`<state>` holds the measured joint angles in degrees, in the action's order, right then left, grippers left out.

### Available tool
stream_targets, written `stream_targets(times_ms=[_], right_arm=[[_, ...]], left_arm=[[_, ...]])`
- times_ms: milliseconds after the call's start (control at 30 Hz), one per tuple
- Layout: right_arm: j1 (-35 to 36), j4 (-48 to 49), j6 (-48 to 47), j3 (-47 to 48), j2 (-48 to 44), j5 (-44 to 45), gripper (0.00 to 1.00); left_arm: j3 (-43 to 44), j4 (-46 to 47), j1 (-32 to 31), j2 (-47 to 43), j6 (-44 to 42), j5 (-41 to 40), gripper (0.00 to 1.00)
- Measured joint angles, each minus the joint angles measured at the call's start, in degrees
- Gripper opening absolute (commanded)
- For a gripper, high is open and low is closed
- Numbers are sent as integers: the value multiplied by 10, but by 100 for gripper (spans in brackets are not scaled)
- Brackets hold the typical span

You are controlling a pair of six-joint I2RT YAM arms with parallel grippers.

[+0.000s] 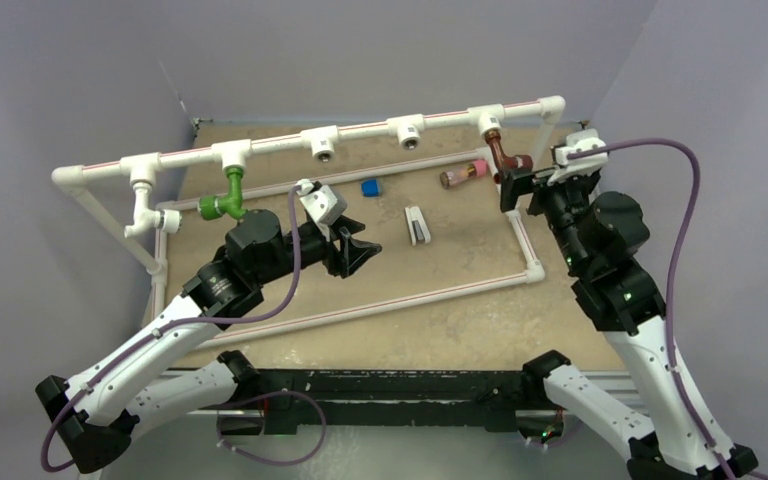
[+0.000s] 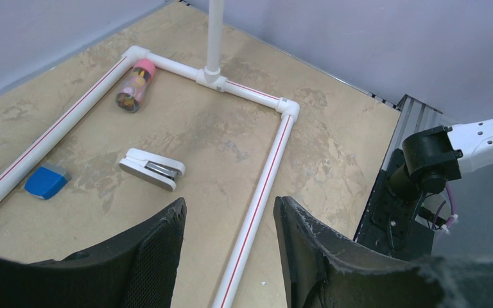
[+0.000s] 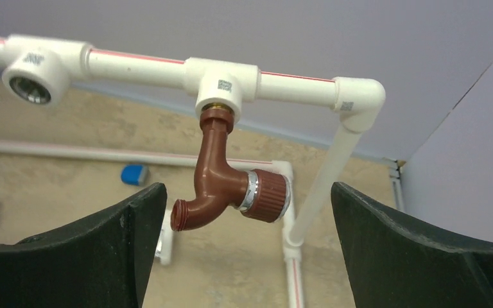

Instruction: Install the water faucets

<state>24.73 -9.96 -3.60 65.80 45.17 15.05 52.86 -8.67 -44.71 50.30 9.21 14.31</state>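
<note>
The top view alone is showing all three water faucets hanging from the raised rail of the pipe frame (image 1: pixel 360 133): the white faucet (image 1: pixel 146 215) at the left end, the green faucet (image 1: pixel 228 200) next to it, the reddish-brown faucet (image 1: pixel 503 155) near the right end. It is also counting out five T-fittings along that rail, with two open sockets sitting between green and reddish-brown.

The right wrist view is giving the close detail the top view is lacking: the reddish-brown faucet is sitting threaded up into its T-fitting (image 3: pixel 226 80), spout pointing left, knob to the right. The right gripper (image 3: pixel 245 192) is standing wide, its jaws flanking the faucet and touching nothing.

The left wrist view is showing no faucet at all. The left gripper (image 2: pixel 229 212) is hanging open and empty over the worktop (image 2: pixel 218 141), above a low pipe. Beyond it are lying one blue block (image 2: pixel 47 181), one white clip-like object (image 2: pixel 152 168) and one pink-capped cylinder (image 2: pixel 135 85), the cylinder just beside the far pipe.
</note>
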Motion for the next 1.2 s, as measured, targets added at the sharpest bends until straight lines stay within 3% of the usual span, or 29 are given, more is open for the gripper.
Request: stream_targets(times_ms=[333,633,967,1200], right_arm=[[40,-60,-162,54,54,-76,98],[84,-48,-265,40,81,-1,98],[109,70,-410,-99,35,81,93],[113,223,-530,-185,20,132,75]], left_arm=[[0,0,0,0,0,0,51],[0,0,0,0,0,0,51],[0,0,0,6,0,0,51],[0,0,0,12,0,0,51]])
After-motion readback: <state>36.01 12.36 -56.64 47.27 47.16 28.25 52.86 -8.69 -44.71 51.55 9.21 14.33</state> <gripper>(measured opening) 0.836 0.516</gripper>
